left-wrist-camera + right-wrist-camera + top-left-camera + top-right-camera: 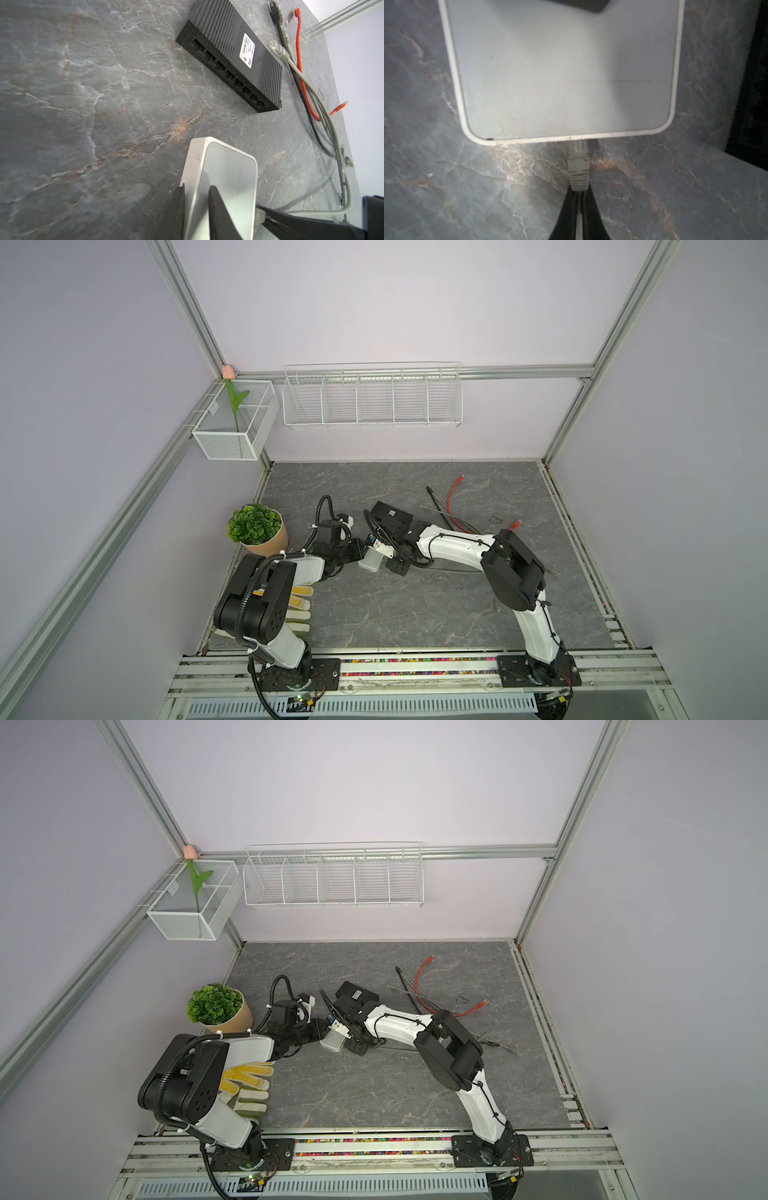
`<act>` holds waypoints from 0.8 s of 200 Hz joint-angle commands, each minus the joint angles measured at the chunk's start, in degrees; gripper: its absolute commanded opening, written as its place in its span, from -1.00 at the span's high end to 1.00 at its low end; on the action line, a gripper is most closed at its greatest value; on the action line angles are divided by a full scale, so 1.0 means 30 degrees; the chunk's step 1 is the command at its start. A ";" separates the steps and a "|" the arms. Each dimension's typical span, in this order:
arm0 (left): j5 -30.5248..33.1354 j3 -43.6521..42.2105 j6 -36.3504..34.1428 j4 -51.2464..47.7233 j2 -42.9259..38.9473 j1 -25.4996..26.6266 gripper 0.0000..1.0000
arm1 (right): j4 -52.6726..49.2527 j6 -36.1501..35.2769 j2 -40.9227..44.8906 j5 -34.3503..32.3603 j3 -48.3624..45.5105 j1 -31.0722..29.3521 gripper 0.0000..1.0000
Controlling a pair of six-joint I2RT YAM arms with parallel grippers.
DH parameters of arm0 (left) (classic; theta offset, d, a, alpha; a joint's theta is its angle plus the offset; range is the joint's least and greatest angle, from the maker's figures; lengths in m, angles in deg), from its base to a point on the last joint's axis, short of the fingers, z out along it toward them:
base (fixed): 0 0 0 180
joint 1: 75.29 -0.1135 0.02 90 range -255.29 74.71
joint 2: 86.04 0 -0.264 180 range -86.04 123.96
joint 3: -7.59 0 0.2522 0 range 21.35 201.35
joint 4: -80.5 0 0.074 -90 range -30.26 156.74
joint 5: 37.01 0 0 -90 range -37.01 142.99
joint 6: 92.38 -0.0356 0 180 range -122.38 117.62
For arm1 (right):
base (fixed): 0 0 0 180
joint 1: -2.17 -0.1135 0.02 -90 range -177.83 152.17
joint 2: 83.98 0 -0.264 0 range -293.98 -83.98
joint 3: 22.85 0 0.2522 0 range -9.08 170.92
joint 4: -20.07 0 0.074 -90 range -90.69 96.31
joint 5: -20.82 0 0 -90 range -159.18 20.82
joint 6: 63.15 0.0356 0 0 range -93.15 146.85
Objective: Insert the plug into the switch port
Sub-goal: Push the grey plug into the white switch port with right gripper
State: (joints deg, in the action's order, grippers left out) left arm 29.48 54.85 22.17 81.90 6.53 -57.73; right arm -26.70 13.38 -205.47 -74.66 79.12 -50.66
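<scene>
A white switch (371,562) (333,1041) lies on the grey stone-look table between my two arms. My left gripper (197,188) is shut on its edge, one finger against the side wall and the other on the flat top (228,176). My right gripper (579,192) is shut on the grey cable just behind the grey plug (578,164). The plug's clear tip reaches under the switch's near edge (571,138); the port itself is hidden, so how deep the tip sits cannot be told. In the left wrist view the plug (260,216) touches the switch's side.
A black multi-port switch (390,514) (230,56) lies just behind the arms. Loose grey cables (291,60) and a red cable (453,506) lie at the back right. A potted plant (257,529) and work gloves (249,1081) are on the left.
</scene>
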 commanded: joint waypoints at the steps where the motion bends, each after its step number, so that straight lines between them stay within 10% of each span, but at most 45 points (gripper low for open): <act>1: -0.4315 -0.0636 -0.0397 -0.2689 0.0466 0.1879 0.58 | 0.8194 0.0039 0.0727 0.2085 0.0284 -0.0025 0.87; 160: -0.2423 -0.0530 -0.0248 -0.5147 -0.1936 0.1655 0.52 | 0.7301 -0.0005 0.1034 0.3058 -0.0692 0.0320 0.82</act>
State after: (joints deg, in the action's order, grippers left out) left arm 32.92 54.80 20.51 74.66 2.43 -56.48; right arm -24.91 13.36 -204.97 -70.83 77.96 -49.16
